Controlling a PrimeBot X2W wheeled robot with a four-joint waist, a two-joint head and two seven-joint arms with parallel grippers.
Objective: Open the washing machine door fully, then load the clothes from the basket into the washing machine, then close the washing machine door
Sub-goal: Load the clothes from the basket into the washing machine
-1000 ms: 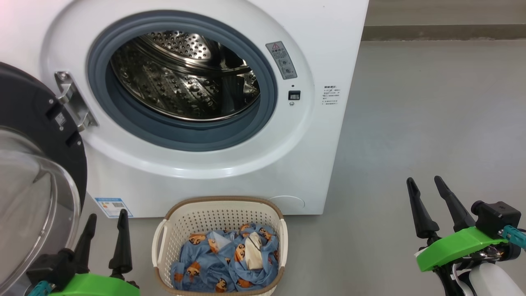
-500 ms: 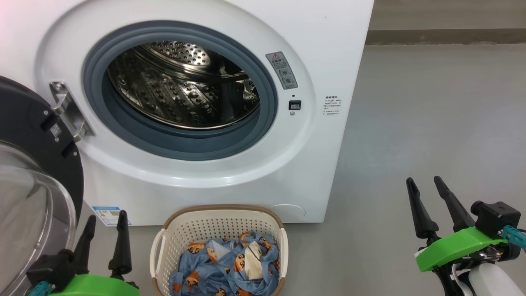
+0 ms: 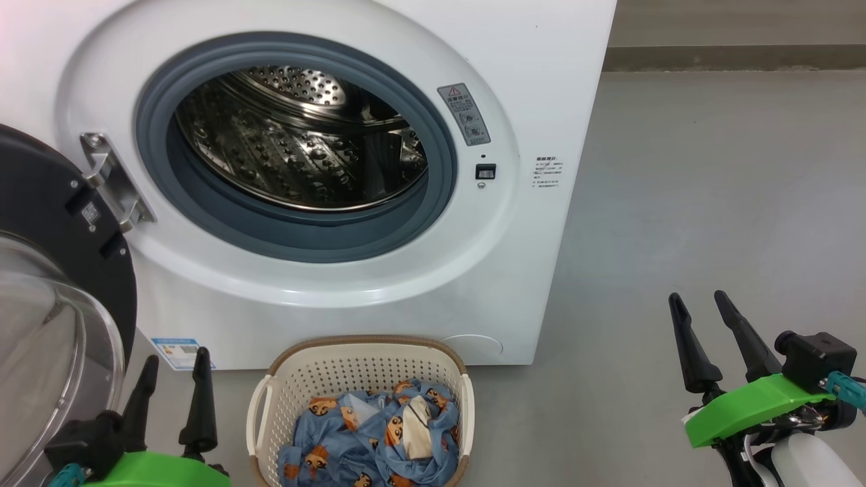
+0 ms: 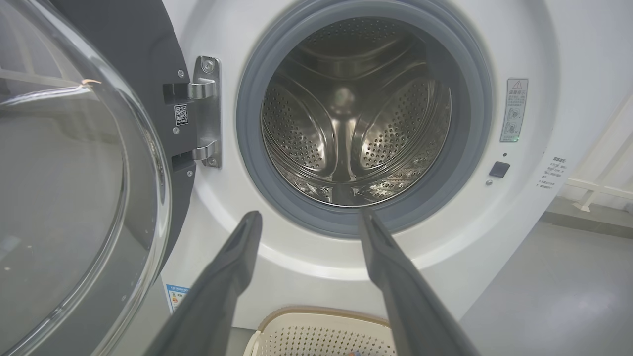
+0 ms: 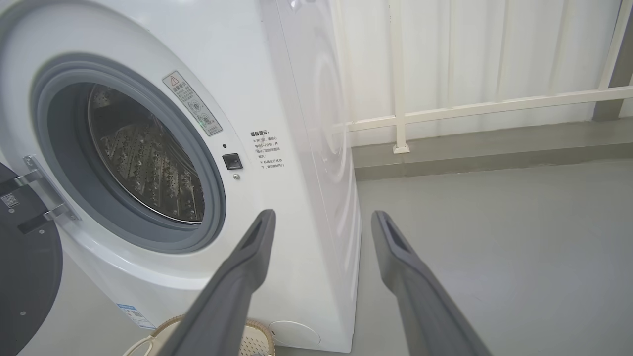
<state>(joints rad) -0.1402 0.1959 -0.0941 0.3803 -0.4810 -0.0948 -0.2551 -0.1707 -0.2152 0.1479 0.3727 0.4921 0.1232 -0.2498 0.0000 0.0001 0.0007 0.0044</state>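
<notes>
While both arms are waiting low, the left gripper with two long dark fingers [image 3: 177,354] is sitting at the near left. Its fingers are spread apart and gripping nothing. The right gripper [image 3: 697,295] is sitting at the near right over the bare grey floor [image 3: 710,169], also spread apart and gripping nothing. Between them, closer to the left one, the small cream-white plastic basket with holes and a brown rim [image 3: 325,370] is sitting on the floor, just in front of the machine's bottom edge. The soft blue clothes with little orange bear faces [image 3: 365,439] are lying bunched up inside it. Just beside the left gripper, the big round black door with a bulging clear glass window [image 3: 40,196] is hanging wide open on its silver hinge [image 3: 111,179]. Behind the basket, the big white washing machine [image 3: 555,81] is showing its shiny steel drum [image 3: 298,142] inside a grey rubber ring [image 3: 440,169].
</notes>
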